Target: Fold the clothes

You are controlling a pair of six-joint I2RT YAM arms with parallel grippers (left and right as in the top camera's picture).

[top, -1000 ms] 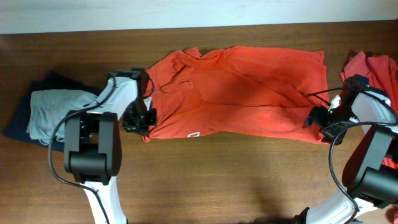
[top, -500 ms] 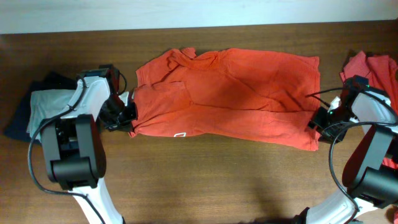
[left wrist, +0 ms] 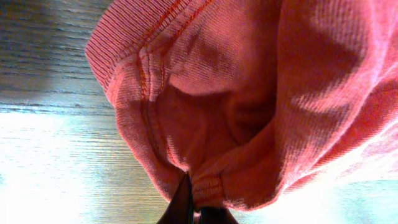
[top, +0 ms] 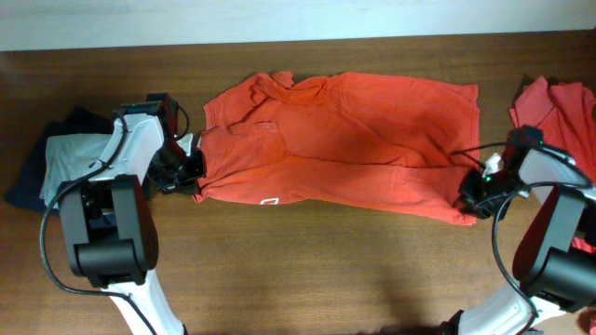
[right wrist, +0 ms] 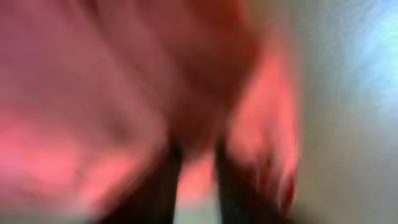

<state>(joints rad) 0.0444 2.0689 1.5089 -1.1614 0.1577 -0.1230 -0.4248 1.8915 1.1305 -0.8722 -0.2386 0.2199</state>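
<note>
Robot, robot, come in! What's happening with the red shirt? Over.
Left gripper shut on T-shirt left edge. Right gripper at its right corner, grip unclear. Shirt lying spread out, wrinkled. Folded garments far left, not touching it.

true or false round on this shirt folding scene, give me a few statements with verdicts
1. The left jaws are shut on an edge of the orange-red T-shirt. True.
2. That T-shirt is already folded into a neat square. False: it lies spread wide across the table.
3. The folded navy and grey garments lie beside the left arm. True.
4. Only one red garment is in view. False: a second red garment lies by the right arm.
</note>
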